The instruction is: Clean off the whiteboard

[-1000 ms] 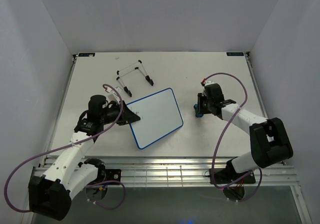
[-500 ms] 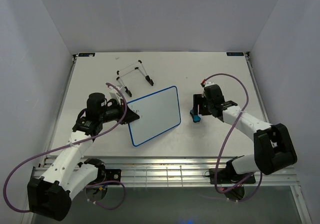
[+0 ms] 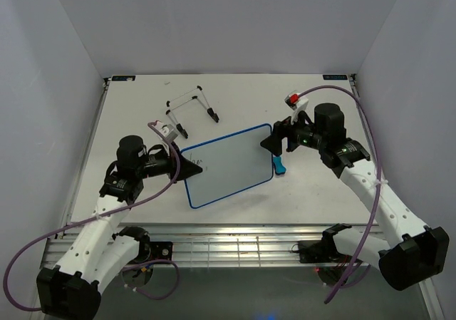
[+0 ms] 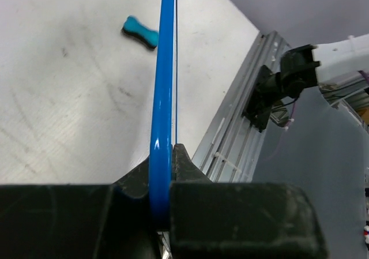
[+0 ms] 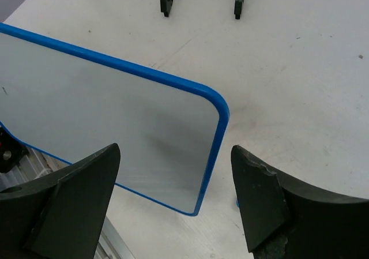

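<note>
Board clamped left, right jaws empty, eraser on the table

The left gripper is closed hard on the left edge of the small white rectangular whiteboard with a thin blue frame, holding it mid-table. The right gripper is spread wide with nothing in it, over the board's right corner. The small blue bone-shaped eraser lies on the white table, just beside the board's right edge. The face looks nearly clean, with faint dark marks by the left clamp. If those count, I'd grab the eraser across its narrow waist and wipe toward the clamp, keeping pressure light since the board has one-sided support. There's open room to the right. The thin wire stand with black feet sits behind the board, and the aluminium rail bounds the near side.
</note>
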Robot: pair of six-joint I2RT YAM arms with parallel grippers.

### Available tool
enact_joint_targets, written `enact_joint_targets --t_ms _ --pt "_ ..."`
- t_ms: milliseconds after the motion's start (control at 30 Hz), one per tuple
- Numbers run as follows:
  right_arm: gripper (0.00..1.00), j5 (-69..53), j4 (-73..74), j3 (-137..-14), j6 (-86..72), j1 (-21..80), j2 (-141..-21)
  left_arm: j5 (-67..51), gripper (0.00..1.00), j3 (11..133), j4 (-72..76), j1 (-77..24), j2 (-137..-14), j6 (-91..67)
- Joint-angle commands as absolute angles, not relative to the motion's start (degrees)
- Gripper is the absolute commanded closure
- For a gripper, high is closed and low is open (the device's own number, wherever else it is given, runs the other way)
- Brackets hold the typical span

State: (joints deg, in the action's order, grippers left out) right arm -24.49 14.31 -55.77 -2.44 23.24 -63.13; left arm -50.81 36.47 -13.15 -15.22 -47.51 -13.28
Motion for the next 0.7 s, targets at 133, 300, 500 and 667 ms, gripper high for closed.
enact_joint_targets --t_ms 133,300,500,667 --pt "0.17 -33.7 23.8 -58.7 -2.4 17.9 -57.1 -72.3 1.0 37.8 11.1 -15.2 -48.0 -24.0" --pt "0.16 -37.2 24.4 -57.9 -3.0 17.7 -52.5 -76.8 1.0 39.5 14.9 -15.3 -51.9 -25.7" --pt "0.23 -52.9 21.4 -55.3 -4.2 17.7 -48.7 -86.2 1.0 45.4 17.0 -15.5 -58.1 -26.5" --pt "0.31 -58.4 18.9 -53.7 -7.9 17.7 -44.5 -87.5 1.0 51.0 17.4 -15.6 -65.0 -24.4"
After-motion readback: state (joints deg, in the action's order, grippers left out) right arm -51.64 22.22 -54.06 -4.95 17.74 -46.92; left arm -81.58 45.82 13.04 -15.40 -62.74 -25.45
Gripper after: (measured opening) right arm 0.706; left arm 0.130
